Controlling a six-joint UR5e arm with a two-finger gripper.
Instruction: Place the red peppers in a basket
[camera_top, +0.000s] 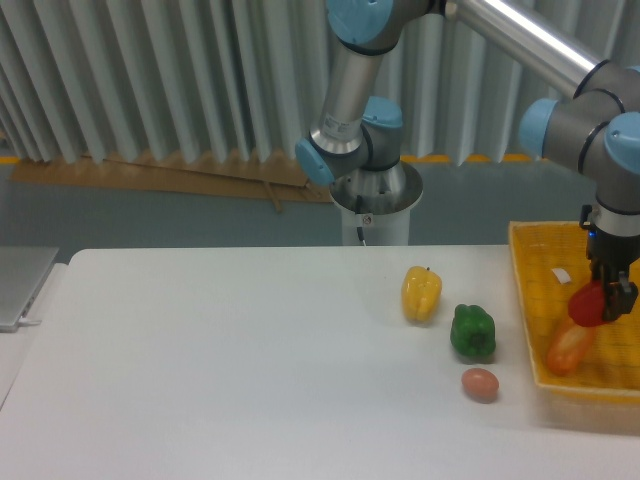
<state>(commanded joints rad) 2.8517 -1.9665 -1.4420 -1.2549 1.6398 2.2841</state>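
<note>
Gripper (606, 300) is clamped on the red pepper (588, 303), hanging over the inside of the yellow basket (527, 300) at the right edge of your view. The pepper sits at the fingertips, above the upper end of an orange bread-like roll (568, 347) lying diagonally in the basket. You can't tell from this angle whether the pepper touches the roll or the basket floor; it looks held just above.

There's a small white tag (562, 274) on the basket floor near the back wall. No writing readable on it at this resolution. No brand marks legible on the arm either; all you get is grey links with light blue joint caps and a blue light on the wrist above the gripper.

On the bench (220, 370), left of the basket, in a loose diagonal line:
- yellow pepper (421, 293), farthest back
- green pepper (472, 332), just beside it, nearer the basket
- brown egg (480, 383), nearest the front, close to the basket's front corner

None of the three touch each other or the basket.

Robot base (375, 200) stands behind the bench at centre. A grey flat object (22, 285) pokes in at the left edge, partly cut off.
</note>
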